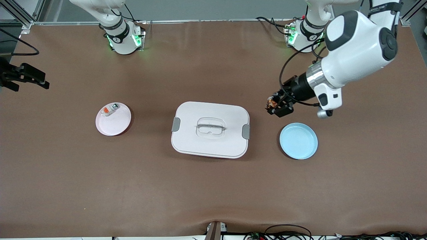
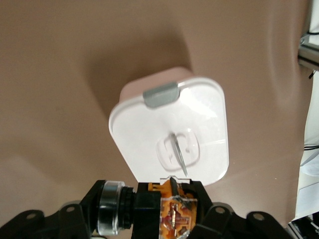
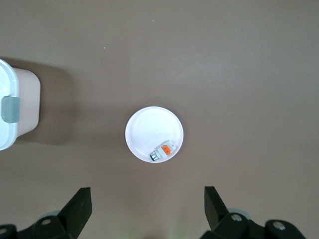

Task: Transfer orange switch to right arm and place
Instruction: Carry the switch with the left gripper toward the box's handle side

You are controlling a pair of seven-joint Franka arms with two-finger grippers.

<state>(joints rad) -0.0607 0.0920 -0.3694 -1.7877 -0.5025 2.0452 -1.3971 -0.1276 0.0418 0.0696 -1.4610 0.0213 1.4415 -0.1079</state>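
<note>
The orange switch (image 1: 272, 102), black with an orange face, is held in my left gripper (image 1: 279, 107), which is shut on it. The gripper hangs over the bare table, between the white box and the blue plate (image 1: 298, 141). In the left wrist view the switch (image 2: 172, 211) sits between the black fingers (image 2: 137, 209) of the left gripper (image 2: 167, 216). My right gripper (image 1: 30, 81) is open and empty, high up at the right arm's end of the table. In the right wrist view the right gripper (image 3: 147, 199) hangs over a white plate (image 3: 149, 127).
The white plate (image 1: 116, 126) holds a white-grey piece with an orange patch (image 1: 110, 110), also seen in the right wrist view (image 3: 163, 150). A white lidded box (image 1: 210, 140) with grey latches stands mid-table; it also shows in the left wrist view (image 2: 149, 129) and the right wrist view (image 3: 6, 79).
</note>
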